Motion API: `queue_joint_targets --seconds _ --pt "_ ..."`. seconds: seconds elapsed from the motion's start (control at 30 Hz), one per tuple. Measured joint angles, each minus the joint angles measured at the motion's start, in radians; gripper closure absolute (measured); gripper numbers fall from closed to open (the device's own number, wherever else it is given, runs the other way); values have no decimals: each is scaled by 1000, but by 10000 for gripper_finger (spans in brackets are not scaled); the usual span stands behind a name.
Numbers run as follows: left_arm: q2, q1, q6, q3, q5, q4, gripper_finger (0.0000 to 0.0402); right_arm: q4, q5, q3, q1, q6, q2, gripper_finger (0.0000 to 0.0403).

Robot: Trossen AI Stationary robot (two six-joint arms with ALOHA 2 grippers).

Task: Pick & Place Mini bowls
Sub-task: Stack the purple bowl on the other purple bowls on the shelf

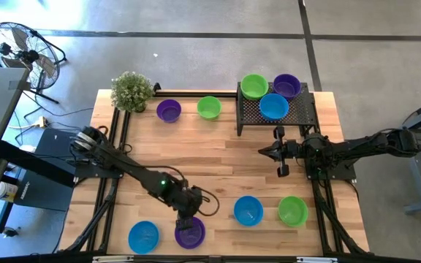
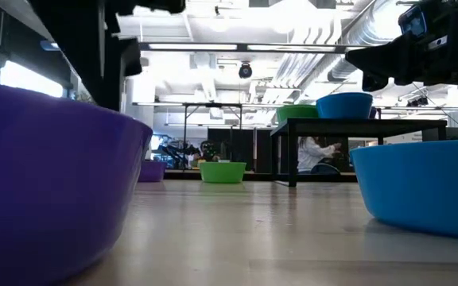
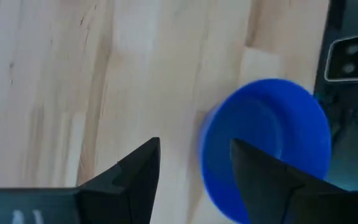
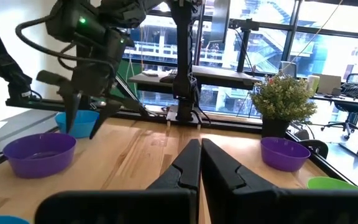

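Several mini bowls lie on the wooden table. A blue bowl [image 1: 143,236] and a purple bowl [image 1: 190,232] sit at the near edge, with a blue bowl [image 1: 248,210] and a green bowl [image 1: 292,210] to their right. A purple bowl [image 1: 169,110] and a green bowl [image 1: 209,108] sit by the far edge. Three more bowls rest on the black mesh rack [image 1: 298,117]: green [image 1: 254,86], purple [image 1: 286,85] and blue [image 1: 273,107]. My left gripper [image 1: 187,219] hangs open and empty above the near purple bowl [image 4: 39,154], its fingers pointing down [image 4: 82,127]. The near-edge purple bowl shows beyond its fingertips. My right gripper [image 1: 280,153] is shut and empty, in front of the rack.
A small potted plant [image 1: 131,90] stands at the far left corner. The rack takes up the far right corner. Bare wood lies in the table's middle, between the two arms. A fan [image 1: 20,51] stands on the floor off the table.
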Motion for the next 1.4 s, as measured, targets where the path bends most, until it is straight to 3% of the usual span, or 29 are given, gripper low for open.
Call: queue_joint_targets --seconds 0.33,0.67,1.07,1.4 --pt "73 -20 -52 -2 62 17 213 3 0 0 0 7 0 401" --pt "96 -18 -52 -2 61 18 218 -1 0 0 0 48 0 402" --pt "96 -32 -7 -2 81 17 359 -2 0 0 1 59 0 401" --pt "96 -31 -18 -3 111 22 371 0 6 0 0 24 0 401"
